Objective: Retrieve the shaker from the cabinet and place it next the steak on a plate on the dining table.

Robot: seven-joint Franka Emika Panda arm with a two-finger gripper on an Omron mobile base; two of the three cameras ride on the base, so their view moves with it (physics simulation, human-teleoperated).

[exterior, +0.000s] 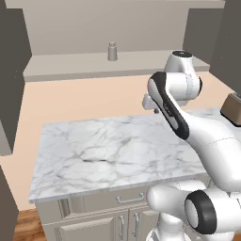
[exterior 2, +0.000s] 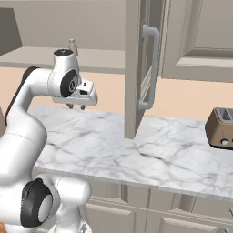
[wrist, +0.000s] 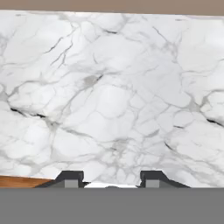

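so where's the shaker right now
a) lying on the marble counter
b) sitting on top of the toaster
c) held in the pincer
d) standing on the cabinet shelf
d) the shaker stands upright on the pale shelf of the cabinet, well behind the marble counter, while the pincer has nothing between its fingertips and looks down at bare marble.

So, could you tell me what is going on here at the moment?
The robot arm is at a marble counter and has not yet picked anything up. Its end effector hangs over the counter with nothing between its fingers. The shaker stands upright on the pale shelf of the cabinet, above and beyond the counter. A toaster sits on the counter off to the right.
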